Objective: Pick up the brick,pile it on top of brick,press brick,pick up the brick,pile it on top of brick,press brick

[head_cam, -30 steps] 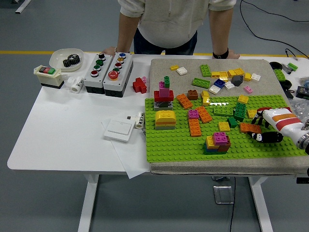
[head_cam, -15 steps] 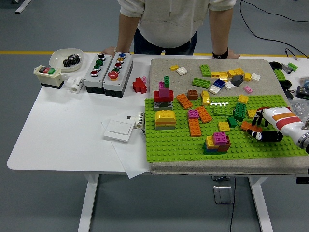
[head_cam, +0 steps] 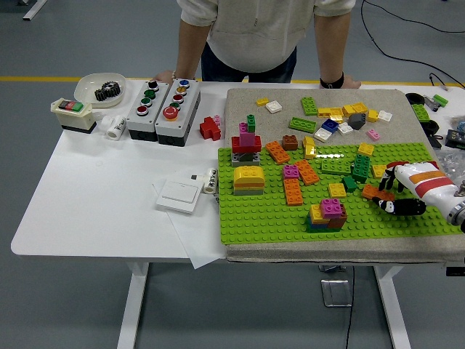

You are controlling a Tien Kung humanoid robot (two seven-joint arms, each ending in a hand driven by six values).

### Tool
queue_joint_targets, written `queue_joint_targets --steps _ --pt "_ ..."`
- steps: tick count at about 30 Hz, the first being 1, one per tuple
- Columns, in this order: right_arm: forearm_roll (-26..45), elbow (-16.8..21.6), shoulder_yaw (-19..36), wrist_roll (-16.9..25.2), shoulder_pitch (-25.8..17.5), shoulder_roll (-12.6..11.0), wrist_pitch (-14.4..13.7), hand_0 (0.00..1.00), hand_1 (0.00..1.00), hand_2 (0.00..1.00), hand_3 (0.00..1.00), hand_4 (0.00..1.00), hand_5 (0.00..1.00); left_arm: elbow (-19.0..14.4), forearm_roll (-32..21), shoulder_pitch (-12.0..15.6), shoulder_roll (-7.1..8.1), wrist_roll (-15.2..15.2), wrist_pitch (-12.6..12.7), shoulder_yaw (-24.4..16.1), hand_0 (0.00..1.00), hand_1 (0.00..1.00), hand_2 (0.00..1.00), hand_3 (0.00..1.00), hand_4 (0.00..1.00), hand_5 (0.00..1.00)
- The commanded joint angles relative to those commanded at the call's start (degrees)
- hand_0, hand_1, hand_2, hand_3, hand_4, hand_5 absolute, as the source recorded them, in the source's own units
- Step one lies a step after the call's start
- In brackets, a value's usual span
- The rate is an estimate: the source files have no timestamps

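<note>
At the far left of the white table [head_cam: 87, 203] sits a white dish [head_cam: 91, 86] holding a black gear [head_cam: 107, 90], with a small switch box [head_cam: 73, 114] bearing red and green keys just near of it. To the right stand two grey push-button boxes [head_cam: 164, 109] side by side, and beside them a red cross-shaped brick [head_cam: 210, 129] lies on the bare tabletop. Nearer, a white wall switch [head_cam: 179, 195] rests on a sheet of paper.

A beige mat [head_cam: 247, 251] covers the right part of the table, and on it lies a green baseplate [head_cam: 261, 218]. On the plate's left stand a red-and-pink stack [head_cam: 247, 143] and, near of it, a yellow-topped stack [head_cam: 248, 179]. Orange bricks [head_cam: 293, 191] lie toward the middle. At the near middle is a small pile [head_cam: 328, 214] with a pink brick on top and a yellow one on its left side. Loose bricks of yellow, green, white and blue [head_cam: 330, 120] are scattered on the far mat.

At the plate's right edge, the right hand [head_cam: 403, 193] comes in from the right, white-backed with black fingers [head_cam: 399, 207]. Its fingers are curled around an orange brick [head_cam: 374, 192], which sits low against the plate, just right of a dark green brick [head_cam: 350, 184].

At the far side a person stands with one hand [head_cam: 163, 75] on the table edge by the button boxes and the other hand [head_cam: 341, 82] at the mat's far edge.
</note>
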Motion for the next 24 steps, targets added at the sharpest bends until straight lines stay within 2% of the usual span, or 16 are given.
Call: queue_joint_targets --steps 18,24 --pt "-0.78 2.66 1.91 0.66 -1.18 -0.89 -1.36 0.186 0.384 0.484 0.513 0.681 0.433 -0.03 0.31 -0.04 0.06 0.07 -0.08 -0.11 0.845 0.816 0.807 0.594 0.677 0.681" --pt "-0.87 3.00 2.12 0.43 -1.07 -1.15 -1.03 0.199 0.391 0.491 0.521 0.680 0.418 -0.03 0.32 -0.19 0.07 0.09 -0.14 -0.08 0.844 0.816 0.808 0.594 0.677 0.681"
